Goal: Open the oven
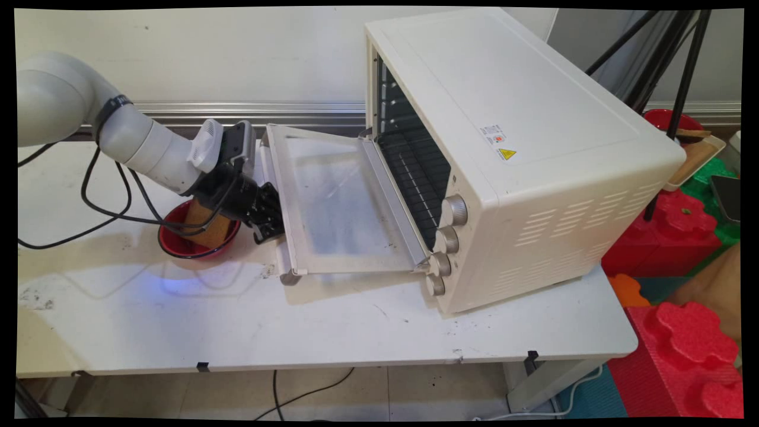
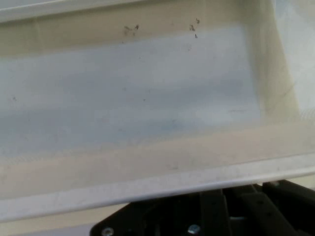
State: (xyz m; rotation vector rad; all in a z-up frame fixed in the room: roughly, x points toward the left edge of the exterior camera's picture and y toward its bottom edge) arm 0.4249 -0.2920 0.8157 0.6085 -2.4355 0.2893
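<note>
A cream toaster oven (image 1: 533, 148) stands on the white worktop (image 1: 332, 326), its glass door (image 1: 338, 201) let down nearly flat; the door looks stiff, hinged and breakable (best held by its outer edge). The gripper (image 1: 268, 222) sits at that edge, fingers shut, just beside a red bowl (image 1: 198, 237) holding something brown.

Matt cream oven (image 1: 522, 136), glass door (image 1: 338, 201), shiny metal knobs (image 1: 455, 210), glossy red bowl (image 1: 178, 244).
</note>
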